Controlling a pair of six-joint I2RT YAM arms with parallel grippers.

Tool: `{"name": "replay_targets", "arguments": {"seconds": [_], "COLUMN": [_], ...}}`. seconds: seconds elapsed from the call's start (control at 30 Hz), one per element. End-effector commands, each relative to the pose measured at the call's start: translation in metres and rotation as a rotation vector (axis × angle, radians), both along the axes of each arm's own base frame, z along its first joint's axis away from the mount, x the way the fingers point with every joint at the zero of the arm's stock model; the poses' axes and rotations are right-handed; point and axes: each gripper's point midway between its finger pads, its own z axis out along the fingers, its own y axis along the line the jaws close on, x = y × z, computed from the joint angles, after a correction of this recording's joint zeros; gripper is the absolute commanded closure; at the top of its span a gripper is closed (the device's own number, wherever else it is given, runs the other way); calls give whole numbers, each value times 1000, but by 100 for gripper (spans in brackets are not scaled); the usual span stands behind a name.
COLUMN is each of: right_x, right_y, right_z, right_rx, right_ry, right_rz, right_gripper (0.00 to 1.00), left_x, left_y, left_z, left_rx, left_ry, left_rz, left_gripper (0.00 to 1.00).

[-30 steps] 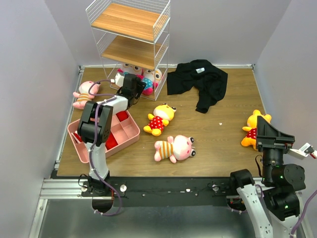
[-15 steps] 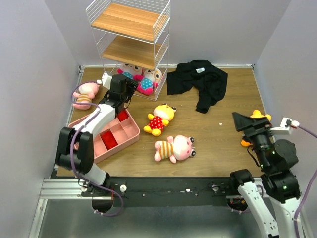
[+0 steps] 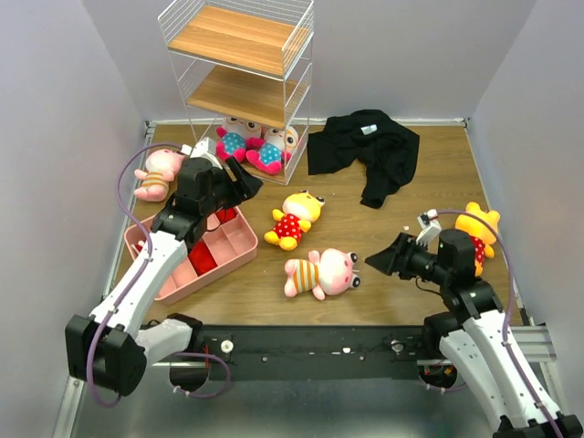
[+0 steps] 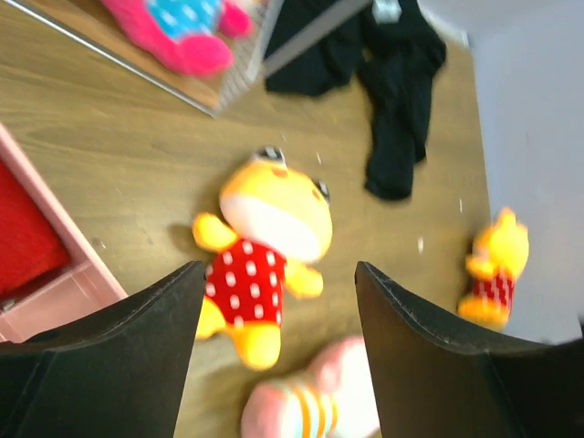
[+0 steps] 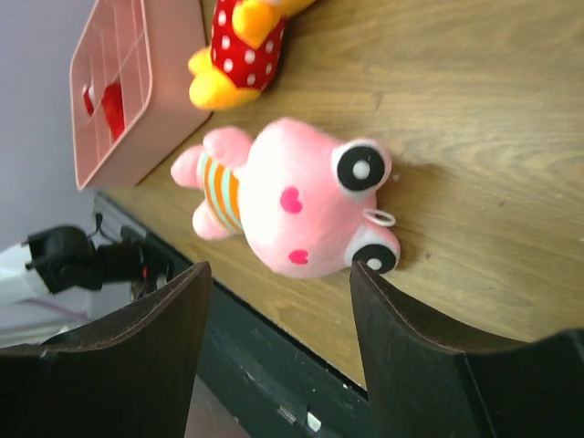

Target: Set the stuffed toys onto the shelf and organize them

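Observation:
The shelf [image 3: 242, 55] stands at the back left, with two white-faced toys [image 3: 255, 146] on its bottom board. A yellow polka-dot toy [image 3: 294, 217] and a pink striped toy [image 3: 321, 272] lie mid-table. Another pink toy [image 3: 157, 173] lies by the left wall and another yellow toy [image 3: 474, 233] at the right. My left gripper [image 3: 239, 178] is open and empty, above and left of the yellow toy [image 4: 269, 237]. My right gripper [image 3: 381, 258] is open and empty, just right of the pink toy [image 5: 292, 196], whose head lies ahead of its jaws.
A pink plastic tray [image 3: 239, 246] with red inserts sits at the front left under my left arm. A black garment [image 3: 370, 151] lies at the back right of the shelf. The table's front edge [image 5: 274, 338] runs just below the pink toy.
My left gripper has drawn back from the shelf's bottom tier toward the table's middle. My right arm has swung down and left from the far right to beside the pink striped toy.

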Motion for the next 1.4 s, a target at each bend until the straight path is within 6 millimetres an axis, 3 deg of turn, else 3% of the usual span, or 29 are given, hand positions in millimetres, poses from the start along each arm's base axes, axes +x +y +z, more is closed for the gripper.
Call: {"name": "replay_targets", "arguments": {"seconds": [0.0,0.03,0.07,0.2,0.4,0.7,0.77,0.87,0.9,1.0,1.1,1.37], "right_x": [-7,-5,-4,-2,10,4,3,7,10,13,7,-2], "right_y": [22,23,23,27,32,63,66,64,63,61,57,64], "right_z": [-5,-9,-18,-41,-52,-82,-87,-91,-86,-70,-56,16], "right_rx": [99,100,98,91,70,33,13,-14,-17,-21,-40,63], "right_ry": [-49,-46,-21,64,75,165,177,175,152,108,104,8], "right_rz": [152,148,146,170,180,274,286,258,246,240,244,278], "right_gripper": [30,30,30,29,26,27,30,56,74,99,99,99], "left_x": [-65,-73,-80,-93,-108,-113,-114,-115,-116,-119,-123,-141], "left_y": [-30,-31,-30,-21,-29,-26,-27,-28,-28,-28,-27,-36], "left_z": [-16,-14,-25,-39,-22,-15,-12,-8,-9,-11,-12,-11], "left_rx": [72,74,102,155,107,109,100,88,82,75,69,17], "left_ry": [41,27,34,24,-60,-100,-106,-122,-118,-111,-108,-94], "left_rz": [-405,-433,-466,-477,-538,-533,-531,-537,-537,-532,-535,-593], "left_gripper": [24,24,24,24,24,24,24,24,24,24,25,25]}}
